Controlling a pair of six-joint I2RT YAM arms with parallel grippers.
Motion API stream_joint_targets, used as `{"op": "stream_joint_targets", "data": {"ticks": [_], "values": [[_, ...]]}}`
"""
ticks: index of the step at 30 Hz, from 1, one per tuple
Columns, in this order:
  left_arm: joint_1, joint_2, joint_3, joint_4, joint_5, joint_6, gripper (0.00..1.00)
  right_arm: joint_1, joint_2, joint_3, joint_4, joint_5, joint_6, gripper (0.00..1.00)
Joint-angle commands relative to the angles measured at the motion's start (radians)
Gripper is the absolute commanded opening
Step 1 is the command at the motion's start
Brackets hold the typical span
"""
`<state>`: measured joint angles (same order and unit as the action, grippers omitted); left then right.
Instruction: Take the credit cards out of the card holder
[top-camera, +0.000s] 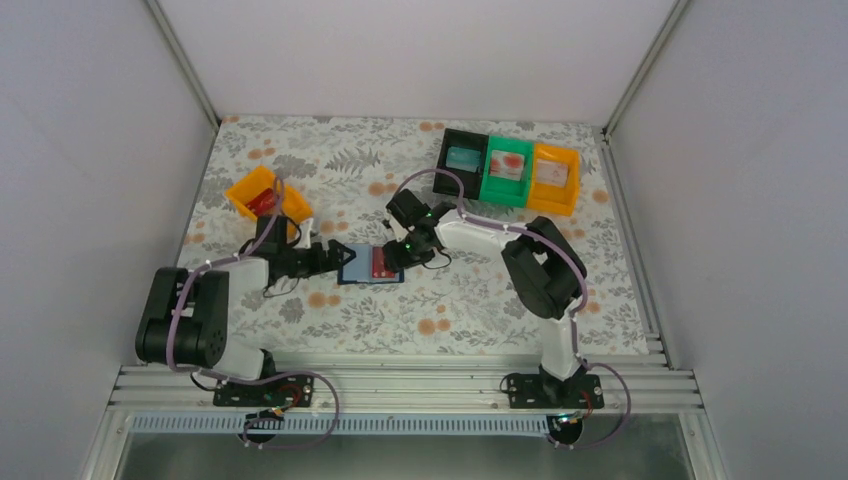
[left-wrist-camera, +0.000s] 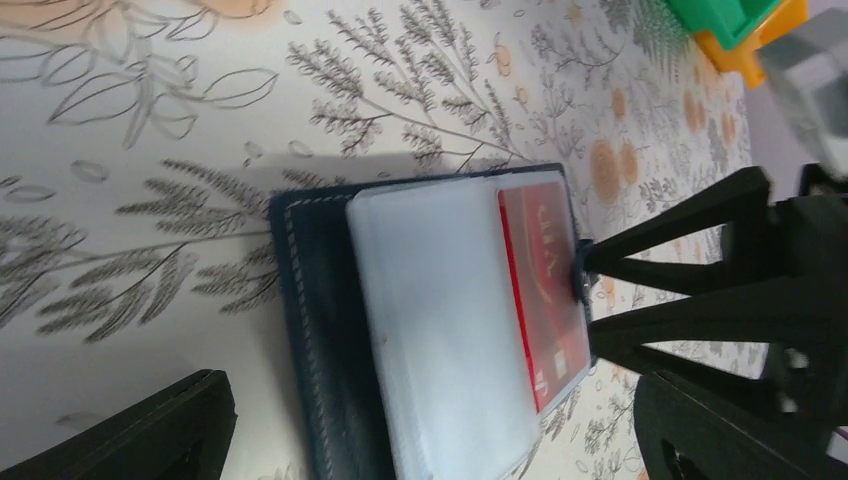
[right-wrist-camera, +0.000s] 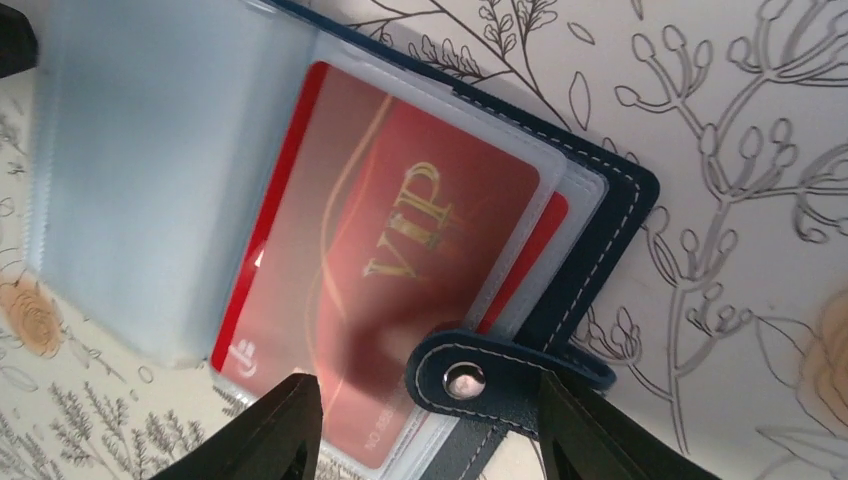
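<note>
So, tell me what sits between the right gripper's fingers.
Right wrist view: the snap tab of the card holder lies between the right gripper's parted fingers, beside the lower edge of the red VIP card in its clear sleeve.

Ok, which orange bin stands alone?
The left orange bin, by itself; the right orange bin ends a row with the green bin and black bin.

**"VIP" in gold on red card**

Gold capitals spelling "VIP" run across the red card (right-wrist-camera: 400, 260) tucked in the card holder (right-wrist-camera: 612, 215). Small white print along the card's edge begins "NO."; the rest is too blurred to read.
</note>
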<state>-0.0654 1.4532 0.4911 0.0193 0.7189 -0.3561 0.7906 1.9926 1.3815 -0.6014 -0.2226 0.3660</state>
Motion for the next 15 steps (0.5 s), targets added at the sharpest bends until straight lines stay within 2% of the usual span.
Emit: {"op": "stream_joint_targets", "data": {"ticks": [1,5,7,11,15], "values": [[-0.033,0.087,0.004,-0.006,-0.008,0.0,1.0,-0.008,0.067,0.015,0.046,0.014,0.001,0.55],[-0.101,0.117,0.042,0.021,0.031,0.026,0.99,-0.01,0.088,0.015,0.064,-0.024,0.002,0.55],[-0.133,0.132,0.063,0.027,0.051,0.041,0.93,-0.011,0.095,0.024,0.063,-0.033,0.0,0.54],[-0.154,0.153,0.079,0.035,0.056,0.048,0.74,-0.017,0.101,0.028,0.066,-0.039,-0.005,0.54],[-0.155,0.167,0.081,0.043,0.06,0.049,0.48,-0.02,0.101,0.02,0.067,-0.047,-0.007,0.53]]}}
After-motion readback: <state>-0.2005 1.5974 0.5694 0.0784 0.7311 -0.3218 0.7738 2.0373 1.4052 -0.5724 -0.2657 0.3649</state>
